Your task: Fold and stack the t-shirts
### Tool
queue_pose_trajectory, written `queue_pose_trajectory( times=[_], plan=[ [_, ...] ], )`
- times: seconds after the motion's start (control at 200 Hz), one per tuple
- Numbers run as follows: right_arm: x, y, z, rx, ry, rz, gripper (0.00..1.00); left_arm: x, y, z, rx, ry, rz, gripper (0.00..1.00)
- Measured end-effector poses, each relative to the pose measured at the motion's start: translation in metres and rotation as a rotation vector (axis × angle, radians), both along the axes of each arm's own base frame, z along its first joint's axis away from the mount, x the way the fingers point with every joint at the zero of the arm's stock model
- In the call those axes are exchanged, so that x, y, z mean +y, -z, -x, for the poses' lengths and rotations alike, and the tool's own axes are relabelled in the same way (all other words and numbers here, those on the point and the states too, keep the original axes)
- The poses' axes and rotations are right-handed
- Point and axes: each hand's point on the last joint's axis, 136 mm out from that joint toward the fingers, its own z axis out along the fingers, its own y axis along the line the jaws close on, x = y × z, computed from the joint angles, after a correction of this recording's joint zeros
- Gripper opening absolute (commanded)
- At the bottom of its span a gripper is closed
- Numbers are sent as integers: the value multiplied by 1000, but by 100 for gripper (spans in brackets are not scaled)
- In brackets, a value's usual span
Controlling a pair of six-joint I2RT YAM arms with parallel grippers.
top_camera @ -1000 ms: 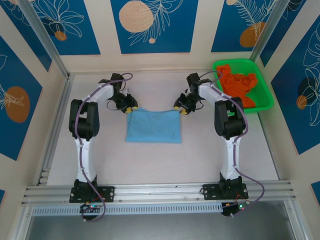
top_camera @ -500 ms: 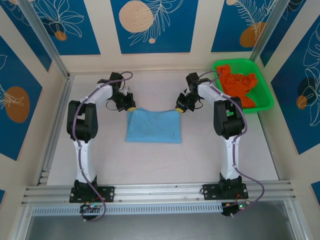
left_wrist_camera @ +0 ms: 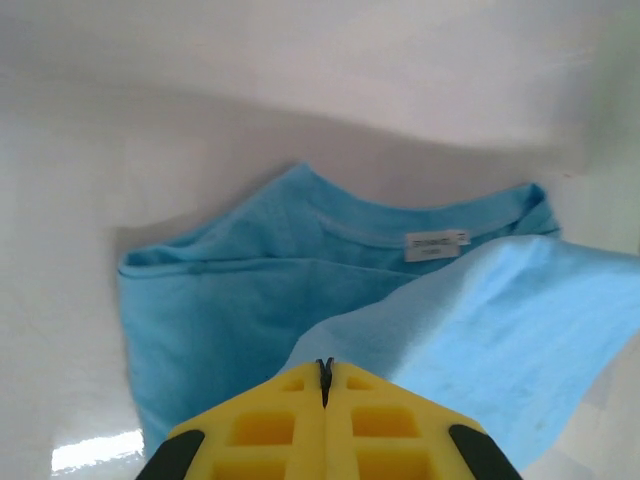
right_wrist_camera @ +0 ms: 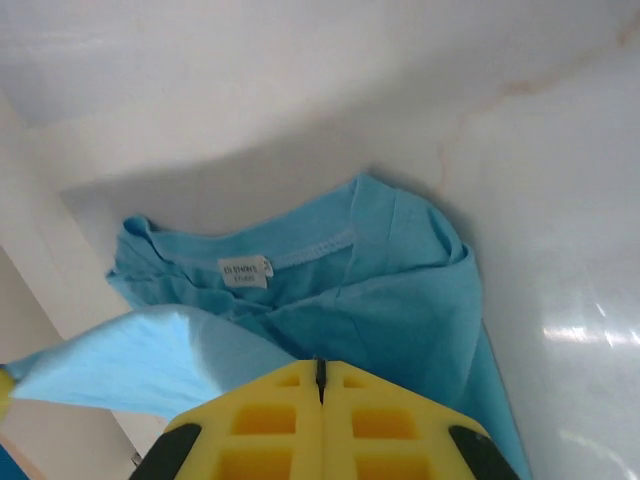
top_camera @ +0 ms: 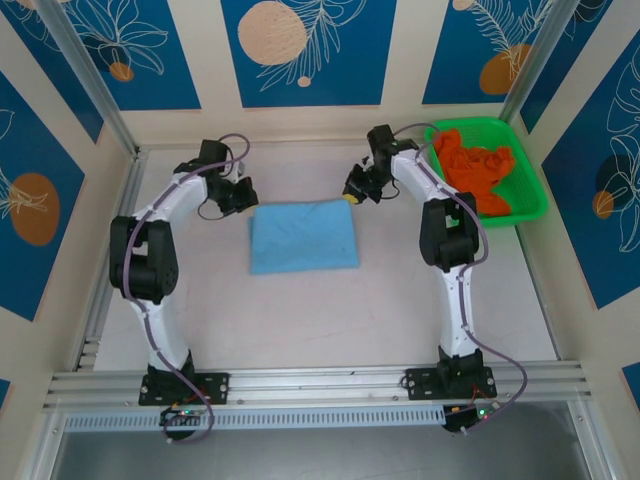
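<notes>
**Item: light blue cotton t-shirt** (top_camera: 303, 240). It lies partly folded at the middle of the white table (top_camera: 300, 330), between the two arms. Both wrist views show the collar end and its small white neck label (left_wrist_camera: 435, 243) flat on the table. One loose layer of the same cloth rises off it toward the fingertips.

**Item: left gripper** (top_camera: 240, 196). It is at the shirt's far left corner. The yellow jaws are pressed together with only a thin seam between them, pinching the raised layer.

**Item: right gripper** (top_camera: 354, 192). It is at the far right corner, jaws likewise closed on the other end of that layer, so the cloth spans from one gripper to the other.

**Item: bright orange t-shirt** (top_camera: 472, 168). It sits crumpled in the green plastic mesh basket (top_camera: 527, 207) at the far right, well apart from the blue one, not yet folded.

**Hazards, as a judgement.**
- Each hold is a narrow bite at a corner, so a quick pull could slip one side free and drop the flap crooked.
- If the arms travel unevenly, the fold line would skew.
- How many layers each jaw has caught cannot be told. A caught lower layer would drag the collar end along and undo the fold beneath.

**Change from a second ago.**
- The jaws stood partly open at the corners of the flat shirt, and they have since shut.
- Both grippers have drawn toward the far wall.
- The left elbow has swung outward.
- The shirt's far edge has come up.
- Basket and orange shirt are unchanged.
</notes>
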Motion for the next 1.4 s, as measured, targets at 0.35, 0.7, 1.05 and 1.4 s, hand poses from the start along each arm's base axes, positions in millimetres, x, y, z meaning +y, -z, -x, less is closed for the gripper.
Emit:
queue_pose_trajectory(
  times=[0.35, 0.7, 1.05, 1.4],
  plan=[
    [-16, 48, -28, 190, 154, -28, 53, 43, 53, -26, 84, -196, -98, 0],
    [-10, 36, 2, 204, 119, -45, 50, 90, 34, -14, 36, -423, -252, 51],
    [82, -30, 75, 60, -147, -142, 32, 23, -51, 2, -104, -300, -161, 31],
    [86, 39, 138, 270, -211, -96, 27, -71, 52, 109, 222, 59, 18, 29]
  ],
)
